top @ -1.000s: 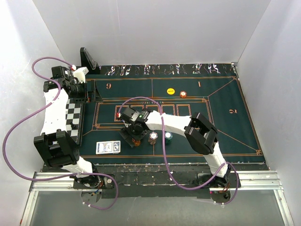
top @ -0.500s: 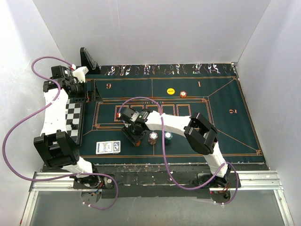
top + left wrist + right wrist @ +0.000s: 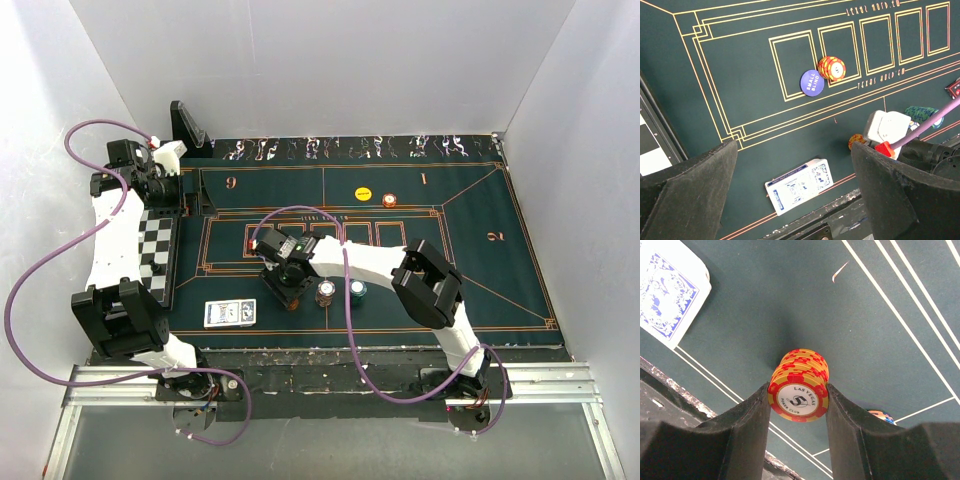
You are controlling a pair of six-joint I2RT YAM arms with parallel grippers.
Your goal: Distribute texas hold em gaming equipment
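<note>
On the dark green mat (image 3: 480,270), the right tool (image 3: 799,405) had closed from wide onto the orange chip stack (image 3: 800,375).
Its fingers (image 3: 745,430) pressed both sides of the stack, which sat near the mat's near edge beside the blue-backed cards (image 3: 665,295); lifting it seemed next. The left tool (image 3: 795,150) hung wide, empty.

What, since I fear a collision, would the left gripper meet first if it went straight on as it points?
Probably bare green mat, near its orange lines, short of the blue disc; nothing shows between the open left gripper and it, though depth is unclear.
</note>
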